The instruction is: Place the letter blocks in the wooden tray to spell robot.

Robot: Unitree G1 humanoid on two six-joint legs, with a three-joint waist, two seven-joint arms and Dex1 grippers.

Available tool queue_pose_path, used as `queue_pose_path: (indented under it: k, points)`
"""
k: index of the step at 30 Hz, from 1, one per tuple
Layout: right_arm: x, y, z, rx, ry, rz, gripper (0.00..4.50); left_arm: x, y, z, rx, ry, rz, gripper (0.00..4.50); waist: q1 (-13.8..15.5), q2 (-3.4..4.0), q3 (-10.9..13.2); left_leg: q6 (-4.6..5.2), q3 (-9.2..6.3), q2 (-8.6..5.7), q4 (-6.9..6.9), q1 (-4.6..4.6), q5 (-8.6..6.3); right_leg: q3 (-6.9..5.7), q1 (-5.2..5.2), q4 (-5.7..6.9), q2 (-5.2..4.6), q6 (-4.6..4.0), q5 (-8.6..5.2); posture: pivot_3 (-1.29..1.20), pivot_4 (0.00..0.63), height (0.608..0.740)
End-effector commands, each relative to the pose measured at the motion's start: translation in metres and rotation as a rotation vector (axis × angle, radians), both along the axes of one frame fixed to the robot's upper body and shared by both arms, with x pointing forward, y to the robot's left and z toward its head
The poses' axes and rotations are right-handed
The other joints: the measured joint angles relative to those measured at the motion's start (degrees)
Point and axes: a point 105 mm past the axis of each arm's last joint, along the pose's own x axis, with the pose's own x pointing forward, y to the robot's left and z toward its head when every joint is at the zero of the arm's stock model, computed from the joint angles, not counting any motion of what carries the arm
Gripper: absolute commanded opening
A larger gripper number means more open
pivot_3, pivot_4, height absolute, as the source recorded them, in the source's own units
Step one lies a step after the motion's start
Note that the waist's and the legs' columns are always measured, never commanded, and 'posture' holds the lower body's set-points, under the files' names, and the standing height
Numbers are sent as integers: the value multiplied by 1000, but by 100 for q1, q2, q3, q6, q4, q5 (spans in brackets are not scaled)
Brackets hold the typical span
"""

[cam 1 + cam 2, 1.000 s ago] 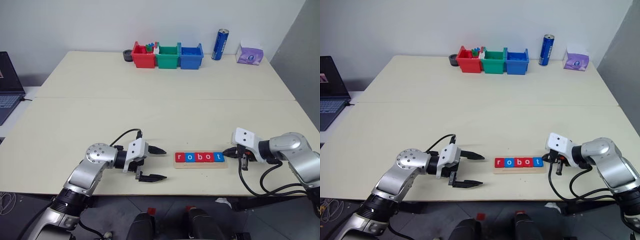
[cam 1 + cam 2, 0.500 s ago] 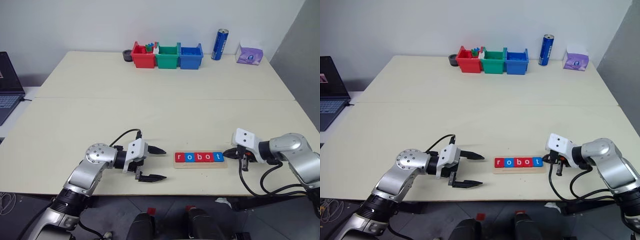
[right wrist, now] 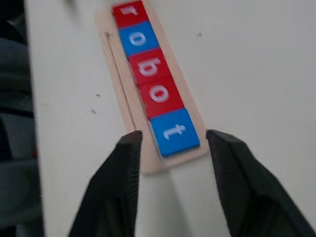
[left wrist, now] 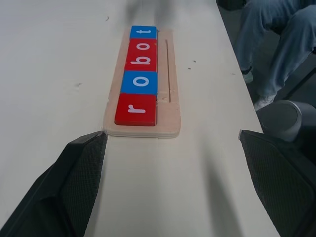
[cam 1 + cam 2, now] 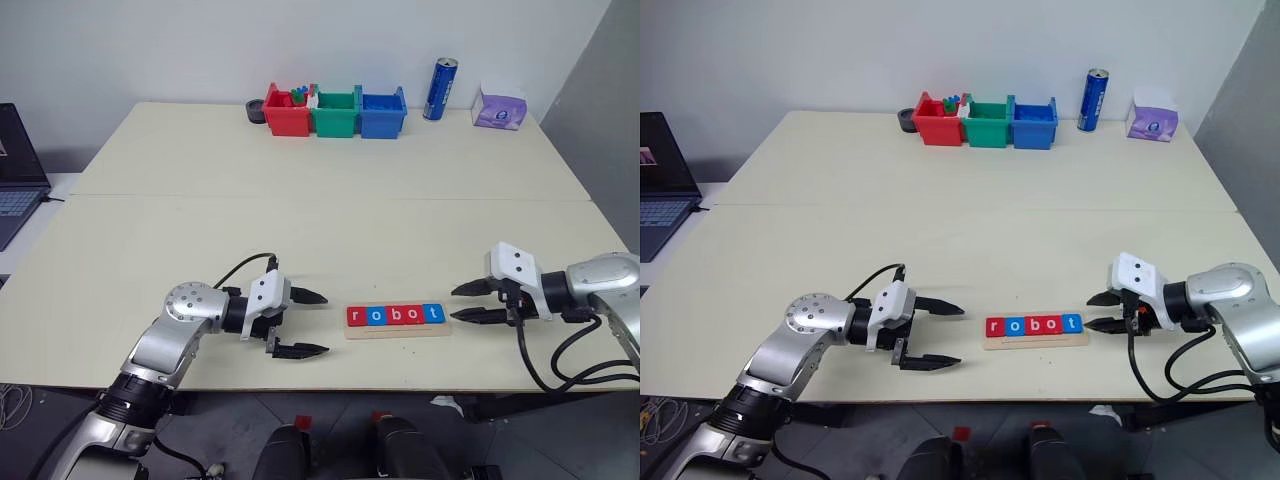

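Note:
The letter blocks [image 5: 395, 315] lie in a row in the wooden tray [image 5: 397, 330] near the table's front edge, reading r, o, b, o, t: red r [image 4: 136, 109], blue o [image 4: 139, 82], red b and o, blue t [image 3: 174, 131]. My left gripper [image 5: 322, 323] stands open just left of the tray's r end, apart from it and holding nothing. To the right of the t end my right gripper [image 5: 456, 304] is open, a little off the tray, its fingers [image 3: 123, 168] empty.
Red [image 5: 287, 112], green [image 5: 335, 113] and blue [image 5: 382, 113] bins stand at the table's back, with a blue can [image 5: 440, 89] and a purple tissue pack [image 5: 499, 108] to their right. A laptop [image 5: 15, 170] sits at far left. A person's legs [image 4: 276, 29] show beyond the front edge.
My right gripper, shut against the tray's t end before, has opened and drawn back to the right and slightly up. The left gripper has stayed put and open.

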Motion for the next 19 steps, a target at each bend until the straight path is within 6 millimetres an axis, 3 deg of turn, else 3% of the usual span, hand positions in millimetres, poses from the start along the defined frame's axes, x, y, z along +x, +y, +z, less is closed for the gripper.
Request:
queue_pose_path:
  k: [1, 4, 19]
  points:
    - [-8, 1, 20, 40, -22, 37, 3480, 2, 3, 15, -2, -55, -3, 4500, 0, 0, 0, 0, 0, 0, 0, 0, 0, 0, 0, 0, 0, 0, 0, 0, 150, 740]
    - [-11, 1, 25, 58, -11, 45, 4462, 2, 5, 15, 6, -82, -9, 4500, 2, 0, 0, 0, 0, 1, 0, 0, 0, 0, 0, -2, -1, -1, 0, 0, 150, 740]
    - [-13, -2, 27, 23, -25, 47, 4462, -1, 0, 28, -17, -108, -38, 4500, 5, 0, 0, 0, 0, 1, 0, 0, 0, 2, 0, -2, -2, 17, -10, 0, 150, 740]
